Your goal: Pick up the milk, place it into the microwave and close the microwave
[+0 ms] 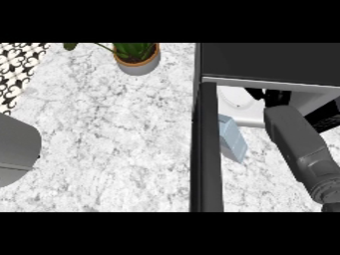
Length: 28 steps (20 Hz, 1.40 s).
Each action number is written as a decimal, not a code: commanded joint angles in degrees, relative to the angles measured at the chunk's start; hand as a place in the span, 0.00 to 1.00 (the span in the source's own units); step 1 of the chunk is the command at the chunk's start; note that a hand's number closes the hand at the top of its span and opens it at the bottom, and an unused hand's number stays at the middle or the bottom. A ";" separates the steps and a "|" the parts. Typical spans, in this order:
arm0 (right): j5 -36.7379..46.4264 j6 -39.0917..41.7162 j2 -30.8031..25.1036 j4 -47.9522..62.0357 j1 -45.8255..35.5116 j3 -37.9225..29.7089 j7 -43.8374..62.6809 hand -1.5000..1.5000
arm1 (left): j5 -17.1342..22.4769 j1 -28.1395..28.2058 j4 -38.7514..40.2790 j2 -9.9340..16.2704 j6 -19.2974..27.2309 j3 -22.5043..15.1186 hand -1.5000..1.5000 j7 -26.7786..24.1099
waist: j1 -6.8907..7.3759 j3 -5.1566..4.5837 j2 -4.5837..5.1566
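Even, diffuse light falls over the white-and-grey marbled stone bench (106,129), which reads bright with no glare spots and only faint shadows. A soft shadow rings the base of the pale round plant pot (137,62). The dark microwave's open door (206,149) and its black body (275,60) stay nearly featureless, while the white cavity inside is well lit.

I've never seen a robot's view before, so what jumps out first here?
The grey right forearm reaching from the lower right into the open microwave at the upper right, its black hand partly visible inside. The microwave's dark door stands open down the middle, with a pale blue milk carton beside it. A potted plant sits at the top of the marble counter.
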 commanded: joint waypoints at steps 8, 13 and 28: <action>0.81 -4.05 -2.32 3.73 1.67 -0.68 0.55 1.00 | -1.55 -1.77 4.20 0.00 -0.59 -0.54 0.00 -0.88 | 1.32 0.03 0.58; 2.69 -1.04 -3.60 3.98 1.00 0.85 0.00 0.00 | -1.35 -5.40 4.28 0.95 1.07 -0.71 0.00 1.78 | 0.88 0.11 0.68; 4.62 -5.94 0.62 4.30 -1.35 1.76 2.64 0.00 | -2.94 -7.56 7.12 1.53 0.81 -0.94 0.00 0.82 | 2.37 0.11 0.79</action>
